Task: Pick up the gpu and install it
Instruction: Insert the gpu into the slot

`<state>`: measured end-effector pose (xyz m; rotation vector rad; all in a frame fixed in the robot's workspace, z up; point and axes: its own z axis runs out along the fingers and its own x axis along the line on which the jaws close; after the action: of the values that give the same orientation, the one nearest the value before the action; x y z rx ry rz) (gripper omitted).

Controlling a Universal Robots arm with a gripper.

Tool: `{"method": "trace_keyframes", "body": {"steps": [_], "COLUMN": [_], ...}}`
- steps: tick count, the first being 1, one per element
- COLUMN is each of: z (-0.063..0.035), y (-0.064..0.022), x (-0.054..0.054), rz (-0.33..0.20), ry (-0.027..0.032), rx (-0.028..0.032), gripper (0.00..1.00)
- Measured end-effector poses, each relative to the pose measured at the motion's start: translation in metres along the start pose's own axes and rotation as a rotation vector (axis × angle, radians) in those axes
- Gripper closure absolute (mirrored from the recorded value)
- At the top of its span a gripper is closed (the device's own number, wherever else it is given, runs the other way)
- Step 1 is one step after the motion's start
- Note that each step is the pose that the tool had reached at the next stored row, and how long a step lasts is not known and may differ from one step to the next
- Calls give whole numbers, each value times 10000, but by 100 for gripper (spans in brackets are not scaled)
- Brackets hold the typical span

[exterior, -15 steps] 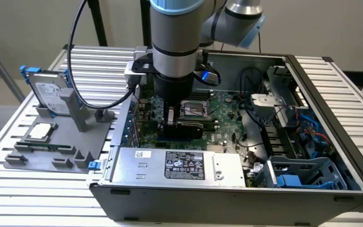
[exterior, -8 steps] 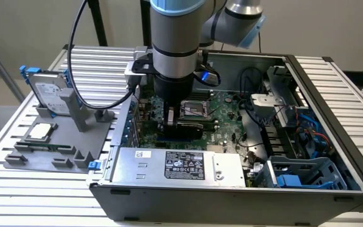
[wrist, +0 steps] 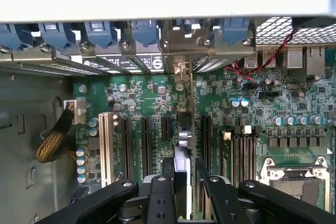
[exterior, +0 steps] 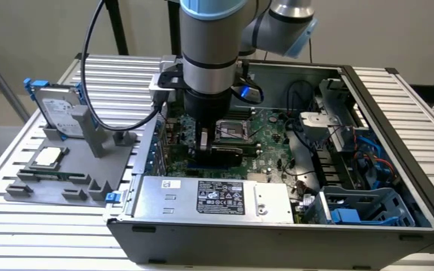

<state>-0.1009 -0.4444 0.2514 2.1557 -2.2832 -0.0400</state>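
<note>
Slatted white table [exterior: 398, 107] carries, from the exterior view's left, a grey parts stand [exterior: 66, 180] with a silver hard drive [exterior: 57, 113], then an open grey computer case [exterior: 277, 228]. Inside it the black gripper [wrist: 185, 182] is clamped on the thin green-and-black gpu [wrist: 182, 153], edge-on over the green motherboard [wrist: 247, 103] slots directly below. Likely light, stiff, fragile; its edges look safest to grip.

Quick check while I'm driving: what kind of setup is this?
Likely a lab bench for PC assembly tests: an open computer case on a slatted metal table, and a grey parts fixture holding a hard drive.
</note>
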Motion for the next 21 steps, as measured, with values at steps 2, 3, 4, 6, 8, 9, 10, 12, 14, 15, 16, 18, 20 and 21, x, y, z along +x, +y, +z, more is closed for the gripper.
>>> {"method": "trace_keyframes", "body": {"steps": [2,3,4,6,8,9,10,12,14,15,16,18,20,21], "z": [1,1,1,0,-1,-1,-1,-2,-6,-11,-21,-44,-55,-56], "y": [-1,-1,-1,-1,-1,-2,-3,-8,-13,-15,-18,-19,-20,-21], "x": [9,15,19,20,21,21,21,21,20,20,20,20,19,19], "rz": [2,5,7,11,12,12,12,12,13,13,11,12,12,12], "ry": [-2,-2,1,6,6,7,7,8,6,4,6,9,6,6], "rx": [-28,-42,-56,-73,-76,-77,-77,-78,-76,-74,-73,-76,-76,-76], "gripper": [100,100,100,100,100,100,100,100,100,100,100,100,100,100]}}
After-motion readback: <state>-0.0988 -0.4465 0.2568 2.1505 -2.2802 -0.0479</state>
